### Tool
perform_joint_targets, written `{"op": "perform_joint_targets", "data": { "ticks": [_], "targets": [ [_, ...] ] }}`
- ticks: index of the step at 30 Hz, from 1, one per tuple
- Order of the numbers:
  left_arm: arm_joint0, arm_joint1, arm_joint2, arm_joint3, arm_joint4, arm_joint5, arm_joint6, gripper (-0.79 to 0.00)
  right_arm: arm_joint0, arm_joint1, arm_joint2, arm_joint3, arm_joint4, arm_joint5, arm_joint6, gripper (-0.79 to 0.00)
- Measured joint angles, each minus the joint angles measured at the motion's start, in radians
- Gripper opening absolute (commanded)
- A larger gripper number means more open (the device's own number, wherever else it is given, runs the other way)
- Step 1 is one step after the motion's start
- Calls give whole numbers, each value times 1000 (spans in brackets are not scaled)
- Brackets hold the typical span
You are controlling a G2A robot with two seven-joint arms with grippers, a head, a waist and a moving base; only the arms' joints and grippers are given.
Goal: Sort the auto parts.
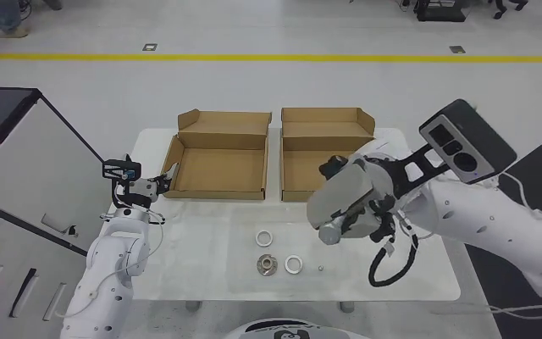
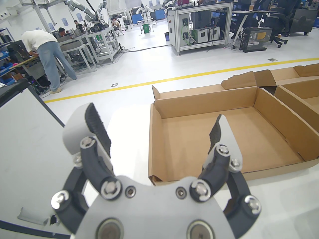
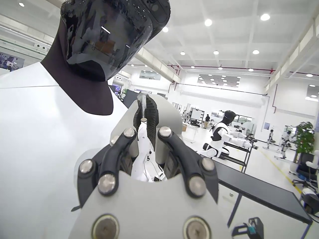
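Pinching threaded bolt [image 3: 142,109] between right gripper [image 3: 145,105] fingers [image 3: 152,118], above counter [image 1: 212,271]. Spread wide on left gripper [image 2: 155,123], just beside left cardboard box [image 1: 222,161]. Two white rings [image 1: 265,239] [image 1: 294,264], metal hub [image 1: 266,264] on counter.

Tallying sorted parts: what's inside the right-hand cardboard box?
Open brown cardboard box: bare floor where visible; the white right arm covers its near corner, hiding anything there.

White arms [image 1: 118,254], blk visor head [image 3: 112,26], silver screws [image 2: 111,190].
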Motion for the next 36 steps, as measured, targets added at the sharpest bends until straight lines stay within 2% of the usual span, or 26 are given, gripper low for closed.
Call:
{"op": "perform_joint_targets", "data": {
  "ticks": [3,9,16,29,36],
  "targets": [
    [0,0,0,0,0,0,0,0,-35,8,35,3,4,38,78,-785],
    [0,0,0,0,0,0,0,0,-112,34,118,-17,22,54,189,-785],
    [0,0,0,0,0,0,0,0,-202,47,214,-53,69,-7,201,-785],
    [0,0,0,0,0,0,0,0,-304,19,295,-90,123,-28,182,-785],
    [0,0,0,0,0,0,0,0,-308,-5,292,-97,145,-28,236,-785]
  ]
}}
